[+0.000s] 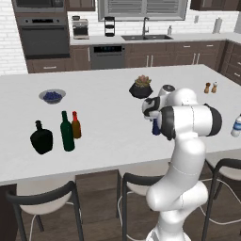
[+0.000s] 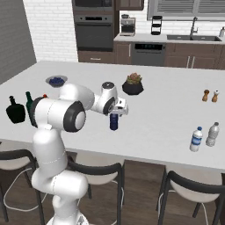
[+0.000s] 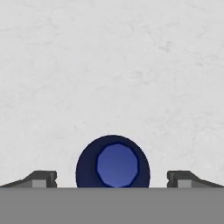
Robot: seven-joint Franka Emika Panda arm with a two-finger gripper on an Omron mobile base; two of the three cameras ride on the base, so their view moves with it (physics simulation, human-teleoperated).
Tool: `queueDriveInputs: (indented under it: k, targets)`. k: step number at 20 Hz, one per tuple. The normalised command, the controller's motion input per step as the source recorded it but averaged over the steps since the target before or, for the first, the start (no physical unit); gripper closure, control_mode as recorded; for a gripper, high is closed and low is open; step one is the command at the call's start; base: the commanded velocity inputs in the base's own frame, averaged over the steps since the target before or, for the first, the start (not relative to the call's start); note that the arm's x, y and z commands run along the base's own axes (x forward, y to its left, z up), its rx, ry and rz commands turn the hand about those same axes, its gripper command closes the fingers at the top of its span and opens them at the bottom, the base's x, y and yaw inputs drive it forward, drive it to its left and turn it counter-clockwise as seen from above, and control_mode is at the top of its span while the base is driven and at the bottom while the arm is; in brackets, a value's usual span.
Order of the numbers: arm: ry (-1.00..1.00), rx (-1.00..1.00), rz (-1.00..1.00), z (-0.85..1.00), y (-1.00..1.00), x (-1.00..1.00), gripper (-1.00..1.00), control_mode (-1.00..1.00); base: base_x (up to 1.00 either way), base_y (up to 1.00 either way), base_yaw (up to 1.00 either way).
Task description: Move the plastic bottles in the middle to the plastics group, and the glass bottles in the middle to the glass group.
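Claw [image 3: 112, 179] wide open, straddling dark blue bottle [image 3: 113, 162], untouched.

The arm [image 1: 188, 122] hides most of the dark blue bottle [image 1: 156, 128]

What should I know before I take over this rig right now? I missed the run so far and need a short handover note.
Pincer: open, straight above the dark blue bottle, one finger on each side, nothing held.
Dark blue bottle: upright mid-counter, near the front edge, not yet moved.
Green bottle: already stands at the counter's left end, between the black flask and the amber bottle; glass looks done.
Plastics group: two clear bottles upright at the right end.
Left: close on the blue bottle, carry it to the clear bottles.
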Motion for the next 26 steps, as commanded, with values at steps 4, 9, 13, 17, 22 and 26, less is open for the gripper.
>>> queueDriveInputs:
  k: [4,9,13,17,22,26]
  targets:
    - [-0.03,0.01,0.0,-0.07,0.0,0.0,-1.0,-1.0,0.0,0.0,0.0]
    - [-0.09,0.04,0.0,0.0,0.0,0.0,-1.0,-1.0,0.0,0.0,0.0]
    - [-0.09,0.02,0.0,0.0,0.0,0.0,-1.0,-1.0,0.0,0.0,0.0]
    - [-0.03,0.0,0.0,-0.09,-0.01,0.0,-1.0,-1.0,0.0,0.0,0.0]
    - [0.0,0.0,0.0,-0.1,0.0,0.0,-1.0,-1.0,0.0,0.0,0.0]
    - [0.0,0.0,0.0,0.0,0.0,0.0,1.0,-1.0,0.0,0.0,0.0]
